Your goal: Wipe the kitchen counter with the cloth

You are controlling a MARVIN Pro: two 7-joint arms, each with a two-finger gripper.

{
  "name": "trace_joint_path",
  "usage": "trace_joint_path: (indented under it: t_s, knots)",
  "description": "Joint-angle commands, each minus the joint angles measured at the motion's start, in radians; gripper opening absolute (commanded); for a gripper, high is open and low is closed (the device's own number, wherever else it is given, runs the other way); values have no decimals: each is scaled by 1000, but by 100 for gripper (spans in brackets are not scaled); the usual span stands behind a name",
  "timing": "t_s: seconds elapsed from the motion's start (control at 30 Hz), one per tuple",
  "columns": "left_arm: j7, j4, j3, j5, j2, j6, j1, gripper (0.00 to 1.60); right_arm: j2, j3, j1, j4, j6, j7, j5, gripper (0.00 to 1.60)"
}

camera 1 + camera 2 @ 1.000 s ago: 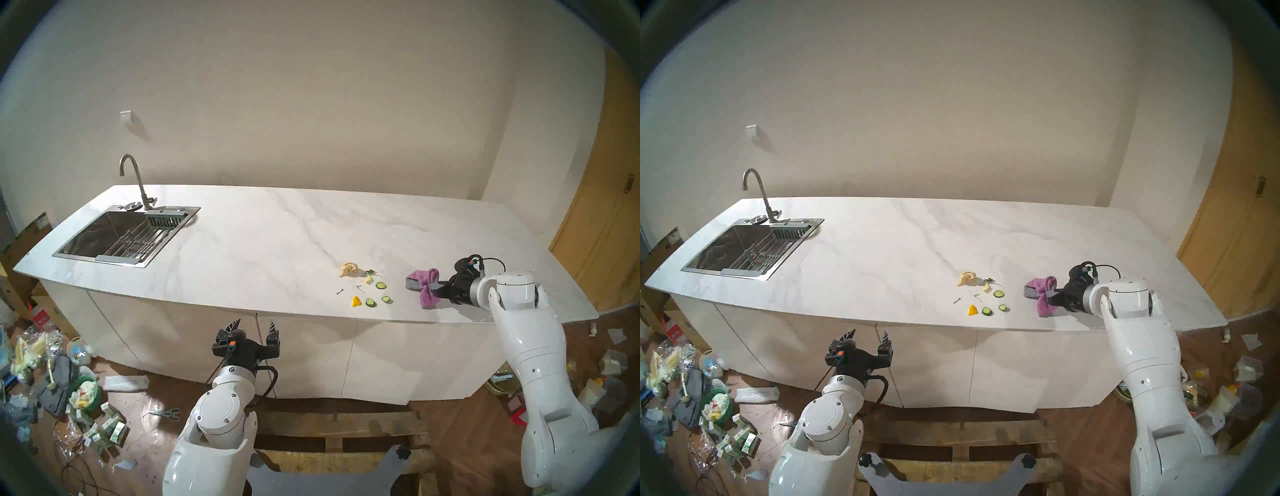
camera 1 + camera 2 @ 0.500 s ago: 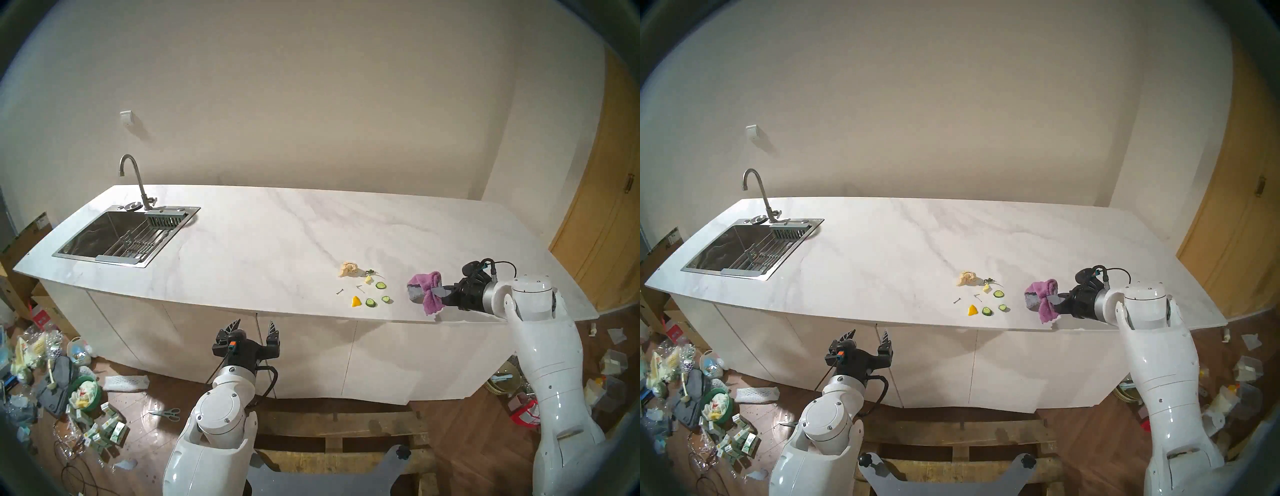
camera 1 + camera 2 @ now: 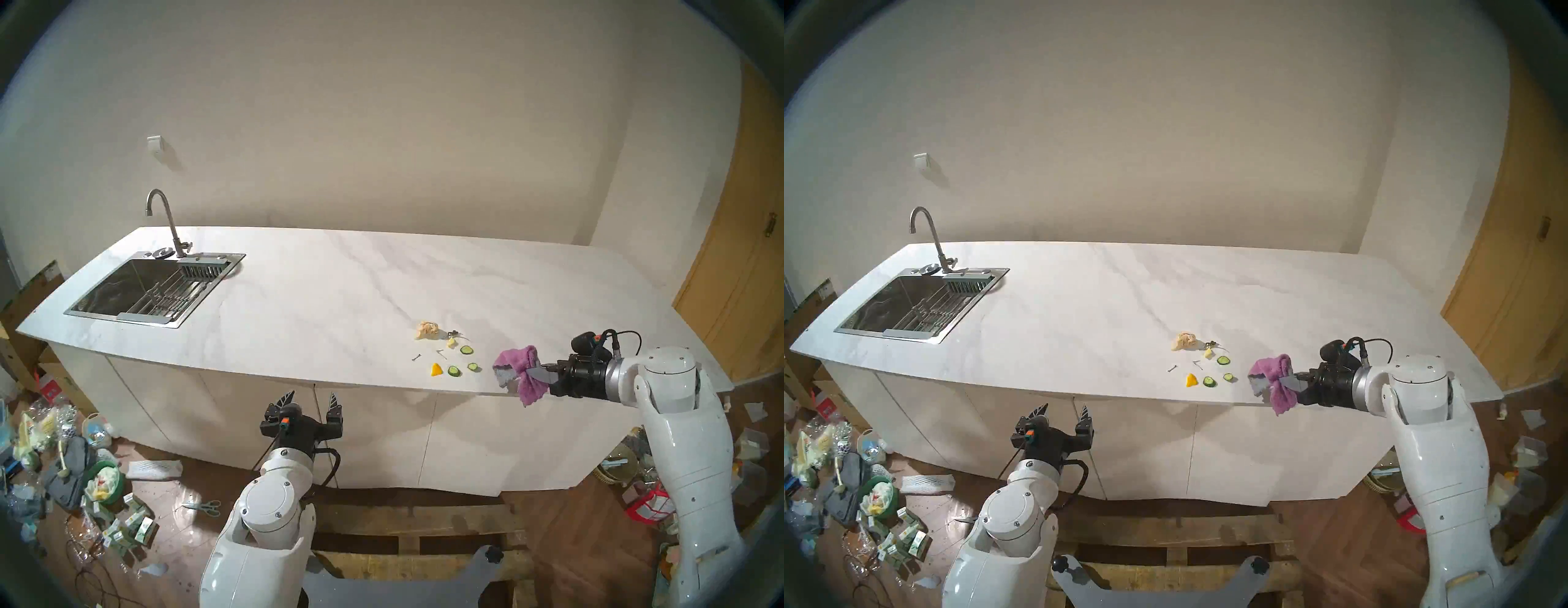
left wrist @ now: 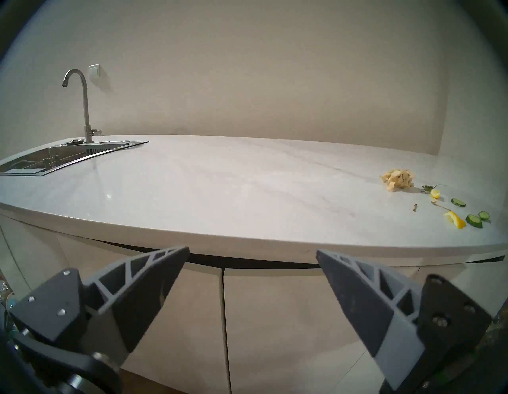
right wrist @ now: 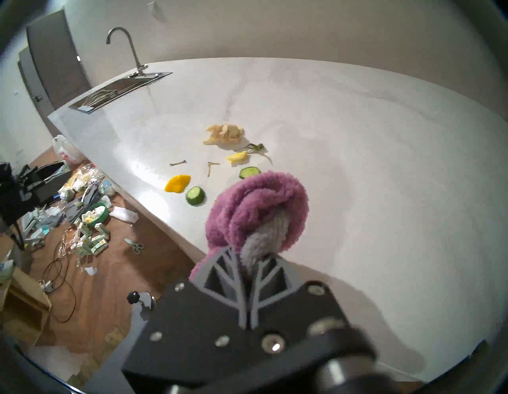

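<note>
Right gripper [image 3: 541,373] pinches cloth [image 3: 519,367] at counter [image 3: 322,297] front edge, left gripper [image 3: 312,398] spread idle; risk: dangling corner snags the edge, loosening grip.

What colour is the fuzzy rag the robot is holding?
The cloth is purple with a grey patch, clearest in the right wrist view.

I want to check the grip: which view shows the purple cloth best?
The right wrist view: the cloth fills the centre, bunched, with the right gripper shut on it. Both head views show it small, hanging at the kitchen counter's front edge. The left wrist view misses it.
</note>
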State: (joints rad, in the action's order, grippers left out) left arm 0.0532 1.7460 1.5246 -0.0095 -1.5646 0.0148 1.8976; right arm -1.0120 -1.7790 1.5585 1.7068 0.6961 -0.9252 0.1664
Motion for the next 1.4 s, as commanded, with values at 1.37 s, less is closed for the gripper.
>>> trace_joint_path:
  t_s: [1.37]
  knots:
    - [-9, 55, -5, -11, 8, 5, 8, 160, -173, 29, 55, 311, 197, 249, -113, 0]
